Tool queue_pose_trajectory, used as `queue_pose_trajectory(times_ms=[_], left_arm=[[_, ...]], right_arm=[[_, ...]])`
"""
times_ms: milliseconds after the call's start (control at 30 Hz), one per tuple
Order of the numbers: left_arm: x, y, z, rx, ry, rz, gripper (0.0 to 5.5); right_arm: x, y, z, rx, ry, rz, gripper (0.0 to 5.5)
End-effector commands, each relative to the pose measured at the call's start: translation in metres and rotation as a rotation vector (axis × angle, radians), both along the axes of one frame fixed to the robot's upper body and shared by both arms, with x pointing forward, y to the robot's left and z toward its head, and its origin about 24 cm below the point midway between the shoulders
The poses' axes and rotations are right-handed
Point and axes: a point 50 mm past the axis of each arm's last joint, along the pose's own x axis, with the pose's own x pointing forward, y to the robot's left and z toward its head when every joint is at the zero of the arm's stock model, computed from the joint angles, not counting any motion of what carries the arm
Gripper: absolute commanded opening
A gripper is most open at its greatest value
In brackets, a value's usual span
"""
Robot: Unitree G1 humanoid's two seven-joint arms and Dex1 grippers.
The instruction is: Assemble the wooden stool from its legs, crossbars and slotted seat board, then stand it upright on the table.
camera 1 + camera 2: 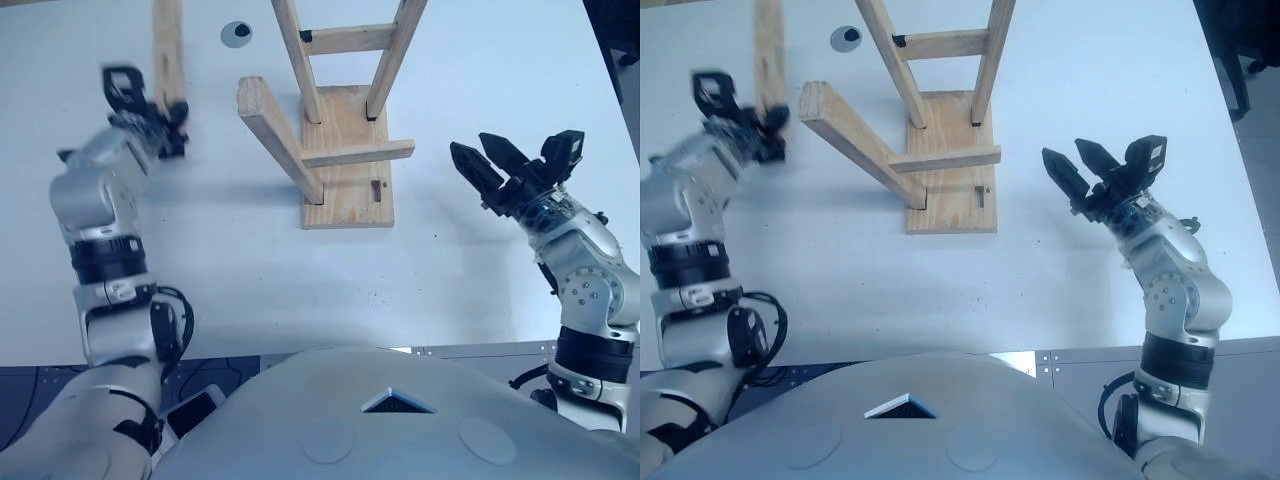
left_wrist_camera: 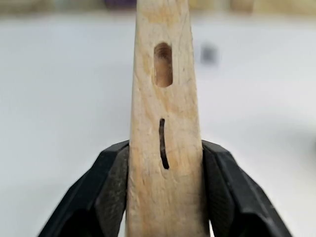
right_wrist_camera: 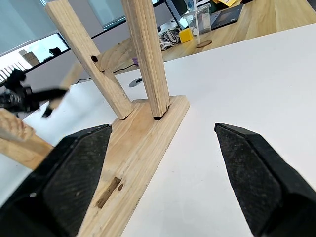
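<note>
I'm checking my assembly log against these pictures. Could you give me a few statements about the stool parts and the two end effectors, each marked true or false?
1. The left end effector grips a loose wooden leg. True.
2. The right end effector is shut on a crossbar. False: it is open and holds nothing, off to the right of the seat board.
3. The flat, slotted wooden seat board lies on the white table. True.
4. All four legs are fitted into the seat board. False: three legs stand in it, and one slot is empty.
</note>
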Motion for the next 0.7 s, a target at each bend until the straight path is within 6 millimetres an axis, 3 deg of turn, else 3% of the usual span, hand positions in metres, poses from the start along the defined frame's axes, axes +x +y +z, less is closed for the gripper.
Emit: queue_pose_trajectory(times_ms=[33,100,167,267,333,500,700], left_arm=[[0.019,-0.009,0.058,-0.054,-0.317,-0.114,2.01],[0.016,-0.039,0.089,-0.193,-0.459,-0.385,2.01],[0.000,-0.072,0.112,-0.427,-0.497,-0.740,2.01],[-0.028,-0.101,0.126,-0.603,-0.421,-1.163,2.01],[-0.041,-0.112,0.129,-0.638,-0.365,-1.329,2.01],[-0.053,-0.132,0.130,-0.691,-0.271,-1.492,2.01],[-0.059,-0.139,0.122,-0.691,-0.230,-1.510,2.01]], right_arm=[[0.008,-0.006,0.016,0.015,-0.046,-0.018,3.84],[0.018,-0.006,0.048,0.110,-0.138,-0.003,3.84],[0.028,0.005,0.093,0.232,-0.258,0.092,3.84],[0.038,0.037,0.144,0.344,-0.366,0.270,3.84],[0.039,0.056,0.166,0.387,-0.382,0.380,3.84],[0.034,0.072,0.191,0.510,-0.344,0.567,3.84],[0.030,0.081,0.199,0.573,-0.299,0.638,3.84]])
